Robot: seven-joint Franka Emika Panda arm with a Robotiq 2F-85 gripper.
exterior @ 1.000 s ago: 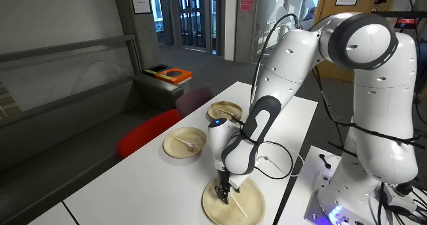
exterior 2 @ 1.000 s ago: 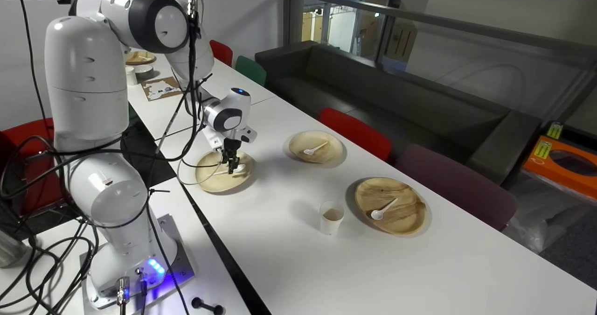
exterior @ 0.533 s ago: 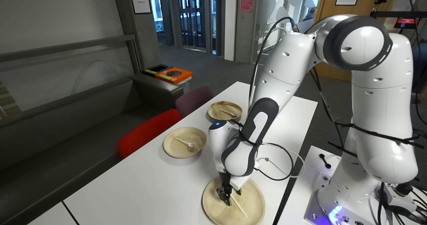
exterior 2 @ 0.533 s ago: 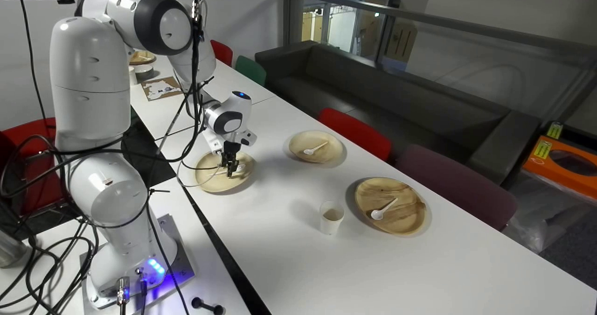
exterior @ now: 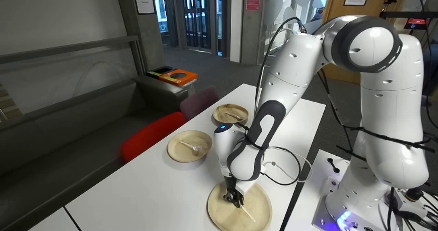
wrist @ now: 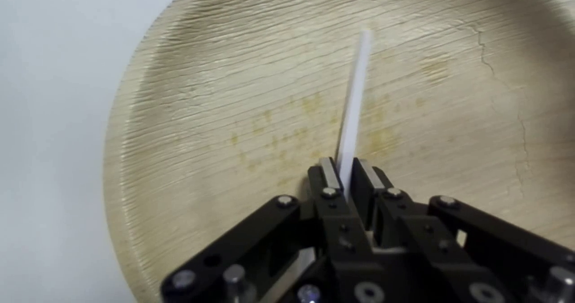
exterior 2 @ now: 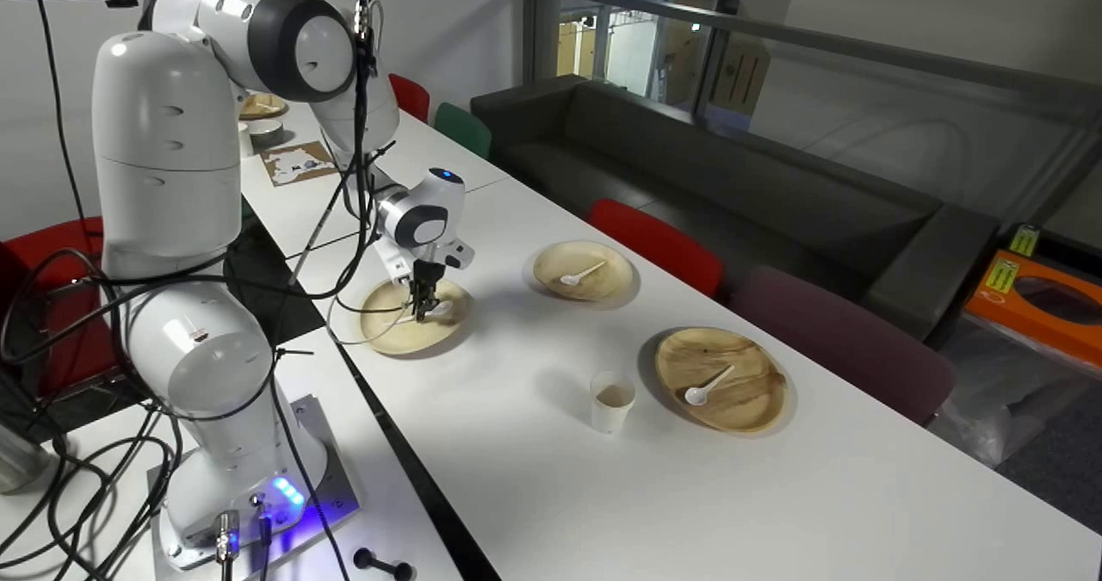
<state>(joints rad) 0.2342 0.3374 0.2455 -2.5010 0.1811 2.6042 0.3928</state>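
"First, what lies at the gripper [wrist: 348, 176]?"
"One white spoon [wrist: 354, 110], fingers [wrist: 329, 173] clamped on its handle, in the first plate [wrist: 188, 137], beneath the gripper."
"And outward from the gripper?"
"Successively: a pale second plate [exterior 2: 608, 284] containing a second spoon [exterior 2: 570, 280]; one cup [exterior 2: 608, 413], interior indistinct; a streaked third plate [exterior 2: 751, 392] containing a third spoon [exterior 2: 696, 396]."

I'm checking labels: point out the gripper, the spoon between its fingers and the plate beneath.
Gripper [wrist: 347, 173]: wrist view, midway between fingertips.
Spoon [wrist: 355, 98]: wrist view, handle.
Plate [exterior: 232, 219]: an exterior view, inner surface.
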